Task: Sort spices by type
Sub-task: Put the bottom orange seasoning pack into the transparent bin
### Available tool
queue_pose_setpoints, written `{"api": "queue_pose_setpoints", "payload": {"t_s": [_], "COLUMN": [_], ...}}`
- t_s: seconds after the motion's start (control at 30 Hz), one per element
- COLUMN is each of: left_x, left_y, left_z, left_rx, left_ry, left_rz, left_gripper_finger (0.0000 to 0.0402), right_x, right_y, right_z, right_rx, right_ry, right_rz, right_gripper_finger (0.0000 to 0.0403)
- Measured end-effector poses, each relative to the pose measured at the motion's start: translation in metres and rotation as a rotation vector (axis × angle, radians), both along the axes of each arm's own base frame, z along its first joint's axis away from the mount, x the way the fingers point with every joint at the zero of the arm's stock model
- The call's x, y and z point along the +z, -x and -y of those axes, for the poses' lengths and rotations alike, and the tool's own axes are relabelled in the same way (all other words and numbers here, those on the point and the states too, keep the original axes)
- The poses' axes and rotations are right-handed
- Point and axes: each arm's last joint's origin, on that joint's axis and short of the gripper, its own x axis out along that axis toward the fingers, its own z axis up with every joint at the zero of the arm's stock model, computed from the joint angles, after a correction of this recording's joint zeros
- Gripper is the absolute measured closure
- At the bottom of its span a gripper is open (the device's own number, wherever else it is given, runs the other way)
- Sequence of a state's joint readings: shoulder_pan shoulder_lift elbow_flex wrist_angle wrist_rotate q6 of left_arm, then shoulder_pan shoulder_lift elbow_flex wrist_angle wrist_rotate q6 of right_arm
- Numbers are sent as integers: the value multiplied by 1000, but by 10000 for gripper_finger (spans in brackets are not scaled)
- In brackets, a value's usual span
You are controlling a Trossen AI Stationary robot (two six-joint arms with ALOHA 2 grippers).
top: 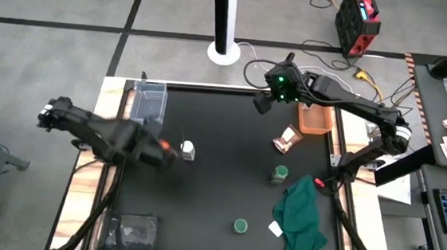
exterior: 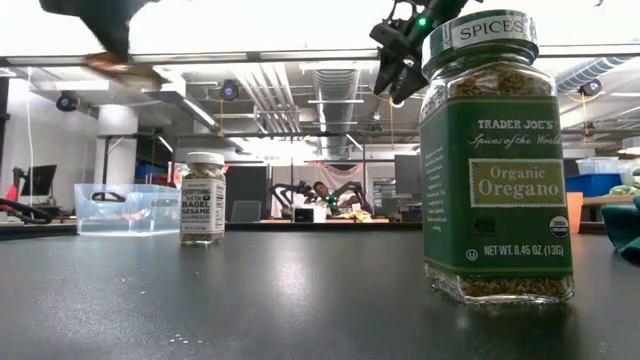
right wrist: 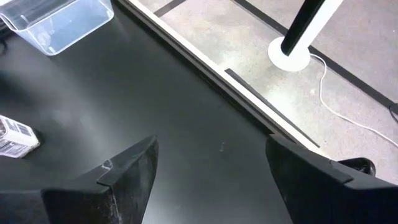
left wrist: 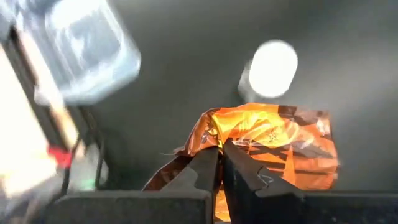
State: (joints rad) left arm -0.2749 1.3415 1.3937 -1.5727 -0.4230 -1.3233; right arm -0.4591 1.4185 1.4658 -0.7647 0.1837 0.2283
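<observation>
High view: left gripper (top: 167, 153) clamped on orange foil packet (left wrist: 273, 149), beside white-capped jar (top: 187, 149); right gripper (top: 262, 102) fingers apart, above the table's far edge

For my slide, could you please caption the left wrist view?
Left gripper shut on an orange foil packet above a white-capped jar.
</observation>
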Motion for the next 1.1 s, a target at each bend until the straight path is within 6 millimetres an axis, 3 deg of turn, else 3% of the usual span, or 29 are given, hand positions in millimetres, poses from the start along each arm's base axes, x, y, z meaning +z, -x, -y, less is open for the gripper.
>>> {"api": "queue_pose_setpoints", "payload": {"t_s": [0.13, 0.33, 0.47, 0.63, 0.9, 1.1], "left_x": [18, 31, 26, 2, -28, -51], "left_y": [9, 41, 58, 74, 58, 52], "left_z": [-43, -116, -161, -210, -242, -256], "left_rx": [12, 125, 69, 6, 68, 91], "left_ry": [-112, -263, -215, -121, -35, -56], "left_rz": [5, -100, -198, -342, -410, -620], "left_gripper_finger": [401, 401, 401, 401, 401, 401], "right_x": [3, 13, 17, 18, 17, 17], "right_y": [3, 11, 15, 16, 15, 15], "right_z": [-1, -6, -7, -8, -7, -7], "right_rx": [-13, -31, -33, -34, -36, -37], "right_ry": [-7, -9, 0, 0, -2, -3], "right_rz": [15, 51, 67, 71, 71, 71], "right_gripper_finger": [126, 140, 148, 156, 152, 143]}}
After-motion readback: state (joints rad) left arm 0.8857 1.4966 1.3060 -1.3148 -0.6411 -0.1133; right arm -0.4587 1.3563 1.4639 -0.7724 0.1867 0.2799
